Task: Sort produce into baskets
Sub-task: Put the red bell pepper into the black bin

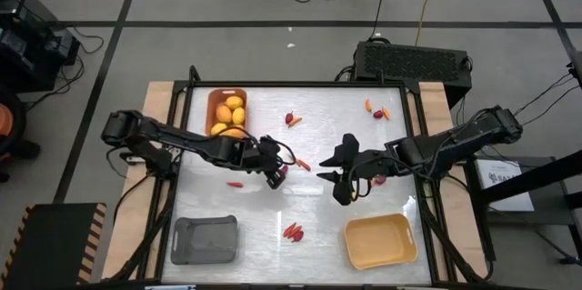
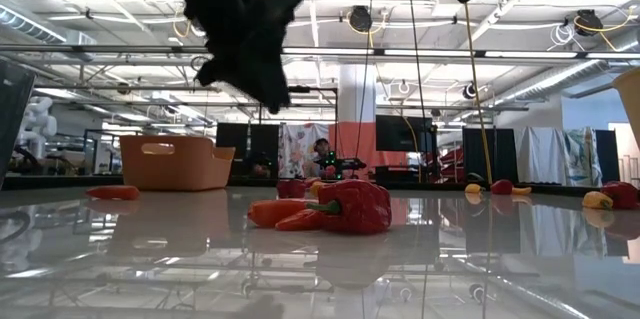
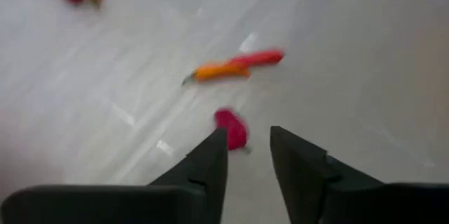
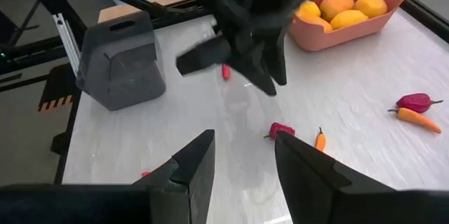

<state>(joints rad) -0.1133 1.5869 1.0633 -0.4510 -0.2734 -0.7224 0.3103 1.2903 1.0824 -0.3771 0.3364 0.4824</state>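
Observation:
My left gripper [image 1: 273,170] hangs open over the table's middle. In the left wrist view a small red chilli [image 3: 231,127] lies on the table just beyond the tips of my left gripper [image 3: 247,140]. A carrot stick and a red chilli [image 3: 235,66] lie end to end farther off. My right gripper [image 1: 346,183] is open and empty to the right of the middle; it also shows in its own wrist view [image 4: 245,147]. The orange-brown basket [image 1: 211,101] at the far left holds several lemons [image 1: 233,108]. The grey basket [image 1: 205,239] and the yellow basket [image 1: 380,241] stand at the near edge.
Loose produce lies scattered: a red piece with a carrot [image 1: 293,119] at the far middle, orange pieces [image 1: 375,108] at the far right, a red chilli [image 1: 235,184] left of the middle, red pieces [image 1: 292,232] between the near baskets, a red piece [image 1: 378,179] by my right gripper.

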